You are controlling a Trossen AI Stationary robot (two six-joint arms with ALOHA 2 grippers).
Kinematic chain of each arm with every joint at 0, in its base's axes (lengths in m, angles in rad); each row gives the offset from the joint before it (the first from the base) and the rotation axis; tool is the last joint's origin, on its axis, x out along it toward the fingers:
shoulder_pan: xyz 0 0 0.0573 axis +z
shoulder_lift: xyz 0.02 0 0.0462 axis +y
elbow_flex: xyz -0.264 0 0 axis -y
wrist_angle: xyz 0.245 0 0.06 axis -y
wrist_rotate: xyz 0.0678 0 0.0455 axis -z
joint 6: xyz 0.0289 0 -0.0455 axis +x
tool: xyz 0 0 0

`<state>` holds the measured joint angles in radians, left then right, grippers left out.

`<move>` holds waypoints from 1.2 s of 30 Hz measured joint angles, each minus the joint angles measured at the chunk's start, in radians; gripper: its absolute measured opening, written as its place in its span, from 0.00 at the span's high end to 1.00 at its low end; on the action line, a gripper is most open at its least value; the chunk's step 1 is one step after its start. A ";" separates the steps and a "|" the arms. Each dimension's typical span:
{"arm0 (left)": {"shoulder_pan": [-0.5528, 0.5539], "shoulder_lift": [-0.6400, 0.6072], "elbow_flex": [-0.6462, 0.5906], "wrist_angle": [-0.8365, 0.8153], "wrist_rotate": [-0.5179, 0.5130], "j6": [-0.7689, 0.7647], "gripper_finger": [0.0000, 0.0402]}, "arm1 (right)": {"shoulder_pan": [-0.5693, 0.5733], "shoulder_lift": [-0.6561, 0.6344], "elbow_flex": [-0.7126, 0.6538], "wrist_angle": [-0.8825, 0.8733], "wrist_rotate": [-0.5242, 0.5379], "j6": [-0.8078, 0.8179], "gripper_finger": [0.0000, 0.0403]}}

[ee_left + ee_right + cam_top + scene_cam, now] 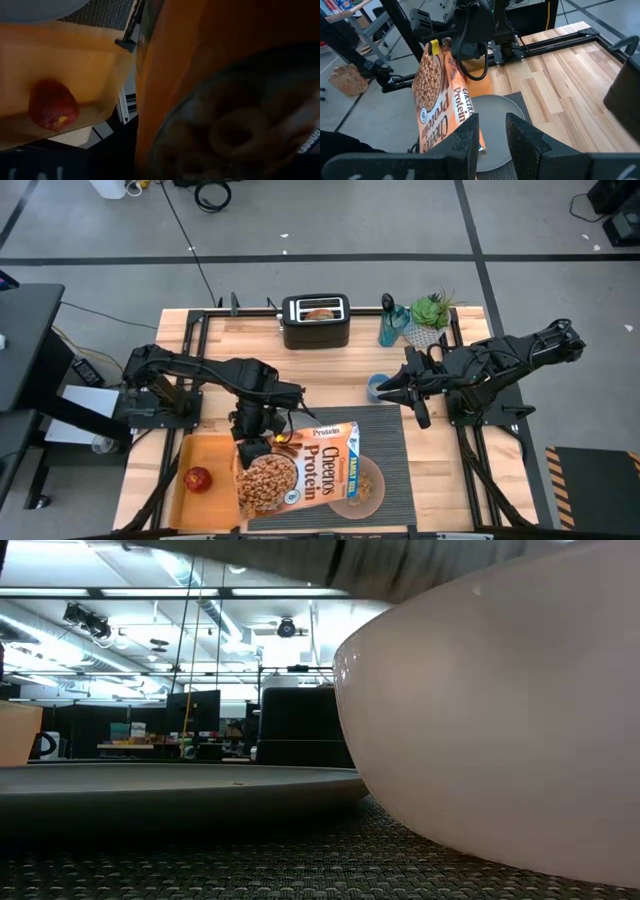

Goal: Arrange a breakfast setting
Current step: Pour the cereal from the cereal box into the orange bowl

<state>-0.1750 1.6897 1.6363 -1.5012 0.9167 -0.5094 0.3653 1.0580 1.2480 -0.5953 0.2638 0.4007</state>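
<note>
My left gripper (256, 442) is shut on an orange Cheerios cereal box (300, 472), held tilted above the dark striped placemat (395, 442). The box covers most of the grey plate (496, 119). The pinkish-tan bowl (366, 486) sits on the placemat beside the plate (180, 790) and fills the low view (500, 710). The red apple (198, 478) lies in the orange tray (190, 448). A bagel (320, 312) stands in the black toaster (316, 322). My right gripper (398, 392) is open and empty at the placemat's far edge. No spoon shows. My left gripper holds the cereal box by its far left edge (262, 452), coming from above at a slant. The wrist hides the exact place of contact. The box is lifted clear and tilted, its printed face up, over the tray's right edge and the plate.
A small blue cup (375, 387) stands by my right gripper. A blue bottle (390, 325) and a potted plant (428, 315) stand at the far right. Bare wooden table (250, 345) lies between the toaster and my left arm.
</note>
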 joint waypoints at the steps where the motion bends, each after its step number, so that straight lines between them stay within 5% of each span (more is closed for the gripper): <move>1: 0.000 0.000 0.000 -0.001 0.005 -0.004 0.55 | 0.000 0.000 0.000 0.000 0.003 0.000 0.75; 36: 0.003 0.005 0.000 -0.046 -0.016 0.070 0.55 | -0.003 0.000 0.000 0.000 0.016 0.007 0.75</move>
<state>-0.1721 1.6944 1.6363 -1.5473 0.9007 -0.4394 0.3626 1.0580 1.2480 -0.5953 0.2798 0.4076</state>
